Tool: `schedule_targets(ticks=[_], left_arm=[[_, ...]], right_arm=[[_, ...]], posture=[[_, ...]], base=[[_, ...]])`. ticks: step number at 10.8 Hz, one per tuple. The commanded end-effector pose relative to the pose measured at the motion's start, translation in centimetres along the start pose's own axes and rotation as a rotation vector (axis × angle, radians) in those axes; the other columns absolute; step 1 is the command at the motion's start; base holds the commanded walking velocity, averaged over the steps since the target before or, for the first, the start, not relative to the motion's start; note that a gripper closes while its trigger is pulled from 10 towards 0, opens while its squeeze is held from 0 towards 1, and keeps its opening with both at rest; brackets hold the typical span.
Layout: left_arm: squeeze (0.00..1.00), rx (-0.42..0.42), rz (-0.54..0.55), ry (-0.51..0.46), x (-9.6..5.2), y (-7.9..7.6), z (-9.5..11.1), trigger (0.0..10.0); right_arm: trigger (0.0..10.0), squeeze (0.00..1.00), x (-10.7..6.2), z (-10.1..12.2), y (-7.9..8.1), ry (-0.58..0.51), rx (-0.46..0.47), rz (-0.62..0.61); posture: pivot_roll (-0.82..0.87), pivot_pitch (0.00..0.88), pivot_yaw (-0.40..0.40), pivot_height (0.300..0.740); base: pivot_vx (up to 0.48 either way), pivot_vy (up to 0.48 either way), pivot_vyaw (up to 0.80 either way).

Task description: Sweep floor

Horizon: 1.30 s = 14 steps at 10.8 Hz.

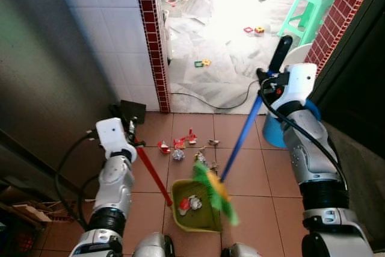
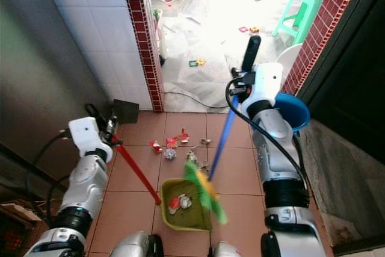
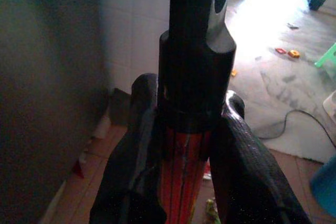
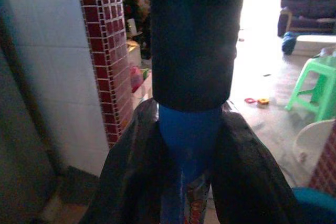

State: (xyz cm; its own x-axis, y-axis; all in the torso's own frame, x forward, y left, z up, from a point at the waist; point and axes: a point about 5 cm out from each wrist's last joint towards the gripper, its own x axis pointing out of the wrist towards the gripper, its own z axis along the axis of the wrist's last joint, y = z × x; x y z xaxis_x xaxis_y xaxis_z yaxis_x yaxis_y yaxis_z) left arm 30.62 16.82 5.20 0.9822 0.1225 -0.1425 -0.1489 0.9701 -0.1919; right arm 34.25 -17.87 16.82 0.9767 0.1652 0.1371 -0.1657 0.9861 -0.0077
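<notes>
**Broom bristles over the dustpan on the tiled floor**

Broom: its blue handle slants down from the right gripper, which is clamped round it just below the black end grip, to green and yellow bristles blurred over the near right edge of the dustpan. The green dustpan lies flat on the terracotta floor tiles and holds crumpled white and red scraps. Its red handle rises away from the pan towards the left gripper, which is closed round it below the black top piece.

Beyond the dustpan more litter is scattered: red wrappers, a silvery ball and small bits. Farther from the pan stands a red mosaic pillar edging a white-tiled wall, and a black cable trails over the pale floor past it. A blue bucket sits beside the right arm, a green plastic stool well beyond.

The right wrist view shows a printed label on the blue handle, its lettering too blurred to read, and a dark sofa in the far room. The left wrist view shows the fingers pressed to the ribbed red shaft.
</notes>
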Motion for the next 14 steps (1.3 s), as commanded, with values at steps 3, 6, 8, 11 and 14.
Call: schedule_targets(ticks=[3,6,8,11,14], left_arm=[[0.00,-0.041,-0.004,-0.096,-0.3,0.7,2.6,10.0],[0.00,-0.016,-0.050,-0.127,-1.5,1.0,3.7,10.0],[0.00,0.054,-0.089,-0.128,-2.5,1.2,3.8,10.0],[0.00,0.030,-0.138,-0.100,-3.4,0.7,3.6,10.0],[0.00,0.031,-0.187,-0.049,-4.8,0.0,2.5,10.0]], right_arm=[[10.0,0.00,0.1,1.7,-1.2,-0.094,-0.079,-0.098],[10.0,0.00,-1.0,0.1,-2.0,-0.070,-0.120,-0.210],[10.0,0.00,-1.9,-1.3,-2.2,-0.032,-0.150,-0.270],[10.0,0.00,-2.5,-2.4,-2.5,-0.006,-0.128,-0.320],[10.0,0.00,-2.9,-1.7,-3.1,-0.036,-0.152,-0.328]], posture=[[-0.10,0.000,0.049,0.740],[-0.08,0.000,0.051,0.740],[-0.09,0.000,0.058,0.740],[-0.08,0.000,0.075,0.740],[-0.09,0.000,0.076,0.740]], base=[[0.000,0.000,0.00],[0.000,0.000,0.00],[0.000,0.000,0.00],[0.000,0.000,-0.30],[0.000,0.000,-0.15]])
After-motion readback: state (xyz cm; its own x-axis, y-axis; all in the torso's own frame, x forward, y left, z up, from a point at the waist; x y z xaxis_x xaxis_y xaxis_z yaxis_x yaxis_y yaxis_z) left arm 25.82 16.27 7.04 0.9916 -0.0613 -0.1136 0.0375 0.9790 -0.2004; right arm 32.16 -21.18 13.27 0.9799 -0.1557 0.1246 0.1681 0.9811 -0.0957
